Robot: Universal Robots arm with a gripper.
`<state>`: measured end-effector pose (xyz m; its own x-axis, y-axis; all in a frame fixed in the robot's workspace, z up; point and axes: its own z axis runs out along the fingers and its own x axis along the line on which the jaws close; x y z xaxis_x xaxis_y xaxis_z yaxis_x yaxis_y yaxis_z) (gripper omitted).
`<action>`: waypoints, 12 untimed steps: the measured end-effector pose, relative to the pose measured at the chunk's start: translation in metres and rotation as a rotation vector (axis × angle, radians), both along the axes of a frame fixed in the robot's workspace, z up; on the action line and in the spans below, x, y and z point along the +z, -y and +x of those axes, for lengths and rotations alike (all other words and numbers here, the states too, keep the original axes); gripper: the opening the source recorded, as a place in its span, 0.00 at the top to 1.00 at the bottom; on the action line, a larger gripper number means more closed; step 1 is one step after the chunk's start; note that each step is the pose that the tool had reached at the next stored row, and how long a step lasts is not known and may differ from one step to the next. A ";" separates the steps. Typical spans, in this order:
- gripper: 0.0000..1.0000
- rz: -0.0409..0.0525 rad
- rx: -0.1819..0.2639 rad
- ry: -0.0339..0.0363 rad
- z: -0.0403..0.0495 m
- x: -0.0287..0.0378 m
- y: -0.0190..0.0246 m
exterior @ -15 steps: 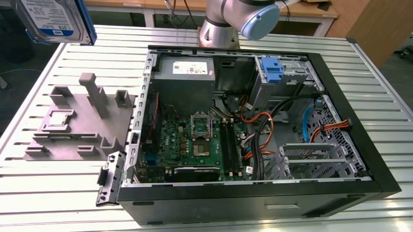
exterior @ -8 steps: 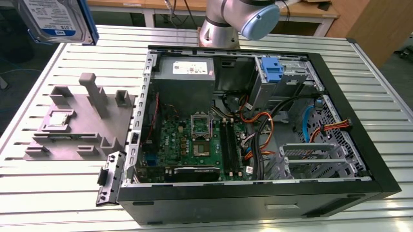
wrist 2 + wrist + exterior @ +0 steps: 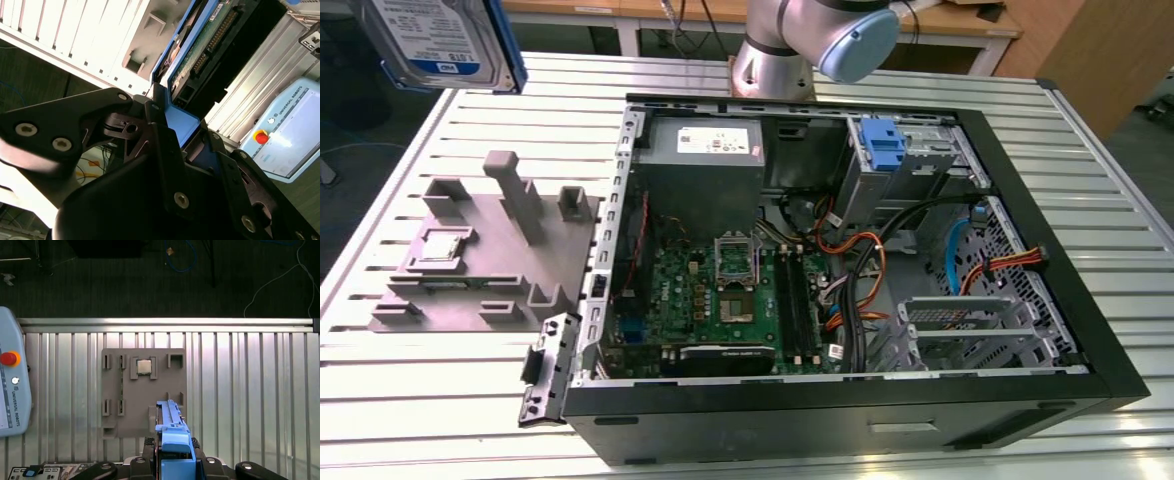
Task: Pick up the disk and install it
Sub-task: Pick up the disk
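the disk (image 3: 438, 42) cut off by the exterior view's top edge, robot arm (image 3: 774, 60) likewise

1. The disk (image 3: 440, 40) hangs in the air at the exterior view's upper left.
2. A grey fixture (image 3: 480, 260) sits on the slatted table (image 3: 1101, 180), beside the open computer case (image 3: 787, 420).
3. The arm (image 3: 814, 40) rises at the case's far side.

Blue-edged silver disk (image 3: 438, 38); grey fixture (image 3: 480, 250)

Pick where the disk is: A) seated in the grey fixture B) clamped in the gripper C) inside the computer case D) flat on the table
B: in the second wrist view the gripper is shut on the disk, which the exterior view shows up in the air, off the grey fixture.
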<state>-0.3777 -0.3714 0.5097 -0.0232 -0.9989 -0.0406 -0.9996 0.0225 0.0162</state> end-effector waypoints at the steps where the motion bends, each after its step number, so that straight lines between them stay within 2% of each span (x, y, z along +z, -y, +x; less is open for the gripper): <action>1: 0.64 0.0000 0.000 0.0000 0.0001 0.0000 0.0000; 12: 0.64 0.0000 0.000 0.0000 0.0028 0.0000 0.0000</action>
